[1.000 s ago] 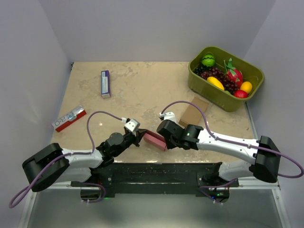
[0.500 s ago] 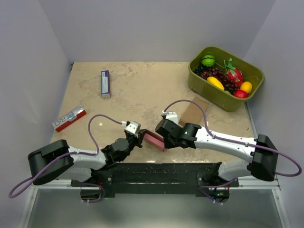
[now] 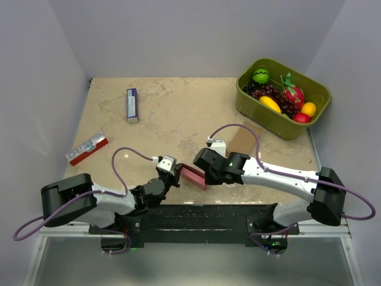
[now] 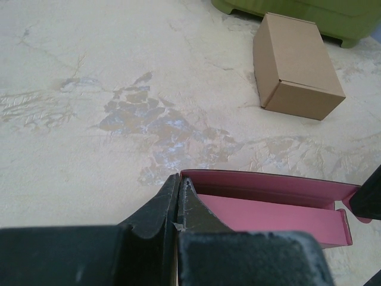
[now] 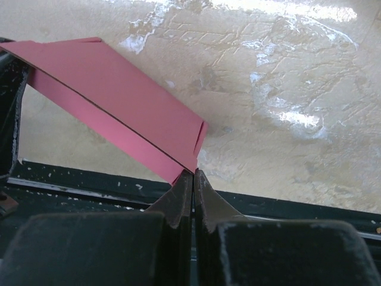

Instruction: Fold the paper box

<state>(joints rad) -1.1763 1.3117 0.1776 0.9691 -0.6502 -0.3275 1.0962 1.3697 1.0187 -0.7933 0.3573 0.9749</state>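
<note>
The paper box (image 3: 193, 176) is a small pink-red card packet held between both grippers near the table's front edge. My left gripper (image 3: 177, 173) is shut on its left end wall; in the left wrist view (image 4: 179, 177) the box's open pink inside (image 4: 268, 208) shows to the right of the fingers. My right gripper (image 3: 205, 176) is shut on the box's right corner; in the right wrist view (image 5: 193, 173) the pink panels (image 5: 113, 95) slope up to the left from the fingertips.
A brown cardboard box (image 3: 243, 140) lies right of centre, also in the left wrist view (image 4: 294, 65). A green bin (image 3: 282, 98) of toy fruit stands at back right. A red-and-white packet (image 3: 86, 148) lies left, a purple-white box (image 3: 132, 105) at back left.
The left arm has stayed at the box's left end, and the right gripper has shifted slightly. The pink box stays held at about the same place.
</note>
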